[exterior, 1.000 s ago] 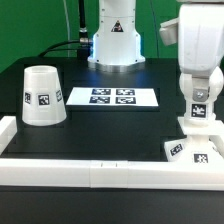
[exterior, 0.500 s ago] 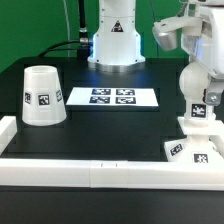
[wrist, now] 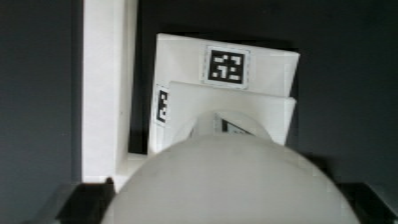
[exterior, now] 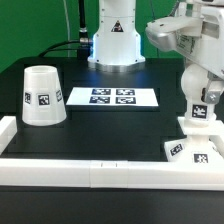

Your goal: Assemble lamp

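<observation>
The rounded white bulb (exterior: pixel 200 95) stands upright on the blocky square base (exterior: pixel 192 150) at the exterior view's right, close to the front rail. My gripper (exterior: pixel 203 68) comes down from above and is closing on the bulb's top. In the wrist view the bulb (wrist: pixel 222 185) fills the foreground between my dark fingers (wrist: pixel 80 200), with the tagged base (wrist: pixel 228 70) beneath it. The cup-like shade (exterior: pixel 42 97) stands mouth down at the exterior view's left, far from the gripper.
The marker board (exterior: pixel 112 97) lies in the middle of the black table. A long white rail (exterior: pixel 100 175) runs along the front edge and shows beside the base in the wrist view (wrist: pixel 103 90). The arm's white pedestal (exterior: pixel 115 40) stands at the back.
My wrist has turned over the bulb: the hand's body now swings out toward the exterior view's left. The bulb and base stay in place.
</observation>
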Controlling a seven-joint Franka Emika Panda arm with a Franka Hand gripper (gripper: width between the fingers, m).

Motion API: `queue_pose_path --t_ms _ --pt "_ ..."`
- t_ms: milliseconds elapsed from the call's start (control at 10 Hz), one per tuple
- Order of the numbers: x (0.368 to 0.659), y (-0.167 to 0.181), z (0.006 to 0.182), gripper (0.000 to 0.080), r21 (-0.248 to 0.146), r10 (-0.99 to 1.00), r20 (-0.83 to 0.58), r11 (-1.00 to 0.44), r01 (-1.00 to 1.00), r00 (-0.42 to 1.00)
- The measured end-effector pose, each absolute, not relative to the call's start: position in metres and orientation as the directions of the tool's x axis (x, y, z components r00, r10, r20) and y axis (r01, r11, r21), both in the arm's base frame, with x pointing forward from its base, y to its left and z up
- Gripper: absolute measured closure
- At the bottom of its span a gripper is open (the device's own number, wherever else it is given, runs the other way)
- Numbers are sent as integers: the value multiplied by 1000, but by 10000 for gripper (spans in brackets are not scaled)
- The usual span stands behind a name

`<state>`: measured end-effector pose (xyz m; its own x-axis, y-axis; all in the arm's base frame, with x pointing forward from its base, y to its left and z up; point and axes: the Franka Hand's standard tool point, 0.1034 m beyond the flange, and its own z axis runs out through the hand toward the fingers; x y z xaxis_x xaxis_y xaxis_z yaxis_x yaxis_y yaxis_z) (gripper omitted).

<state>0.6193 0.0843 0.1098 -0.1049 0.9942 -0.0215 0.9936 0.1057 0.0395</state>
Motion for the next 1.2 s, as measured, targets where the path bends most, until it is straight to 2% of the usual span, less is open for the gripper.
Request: queue_pose_path --t_ms 300,400,600,800,1200 --pt "619 83 110 226 33 1000 -16 16 999 -15" --pt "619 83 109 226 33 998 -12 -61 998 61" --pt "618 83 109 226 27 952 8 -306 952 306" --pt "618 85 109 226 20 884 18 -467 884 467" --pt "618 85 108 225 14 730 23 -684 730 683"
